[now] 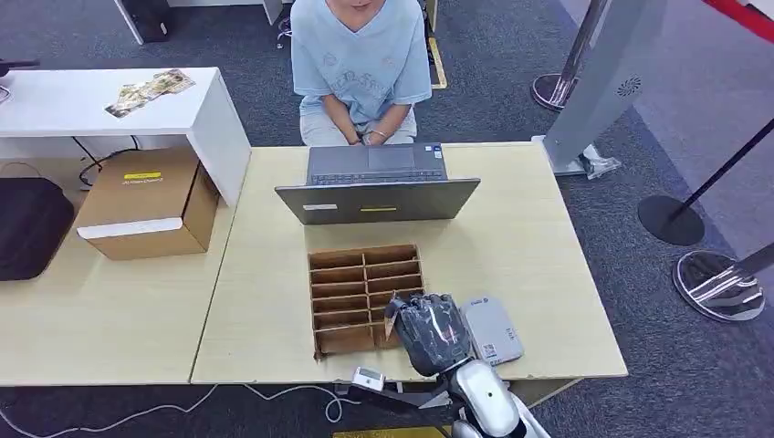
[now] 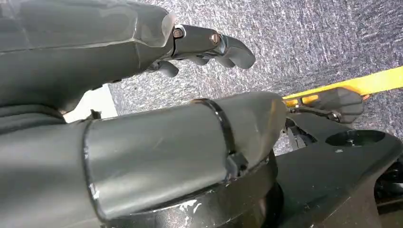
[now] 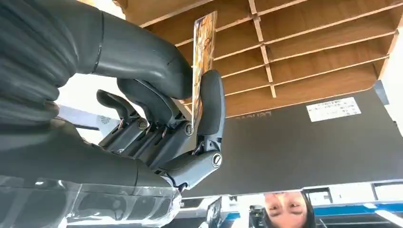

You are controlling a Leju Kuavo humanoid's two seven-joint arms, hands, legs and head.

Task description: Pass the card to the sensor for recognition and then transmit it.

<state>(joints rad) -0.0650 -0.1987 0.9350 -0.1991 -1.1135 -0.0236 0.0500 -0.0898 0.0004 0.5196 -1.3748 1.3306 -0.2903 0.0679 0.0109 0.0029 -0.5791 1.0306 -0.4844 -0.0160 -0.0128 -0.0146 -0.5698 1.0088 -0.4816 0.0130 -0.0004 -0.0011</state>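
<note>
My right hand point(image 1: 431, 332) hovers over the table's near edge, between the wooden card rack point(image 1: 366, 294) and the grey sensor box point(image 1: 490, 329). It pinches a printed card point(image 3: 203, 57) edge-on between thumb and a finger; the card's corner point(image 1: 391, 315) pokes out toward the rack. The wooden rack point(image 3: 304, 52) lies just beyond the card in the right wrist view. My left hand point(image 2: 142, 95) hangs by my side over grey carpet, fingers loosely curled, holding nothing.
An open laptop point(image 1: 378, 184) stands behind the rack, with a seated person point(image 1: 360, 64) behind it. A cardboard box point(image 1: 149, 203) sits on the left table point(image 1: 109, 310). A small white device point(image 1: 369, 378) sits on a black bracket just off the table's front edge. Stanchion bases point(image 1: 718, 285) stand at right.
</note>
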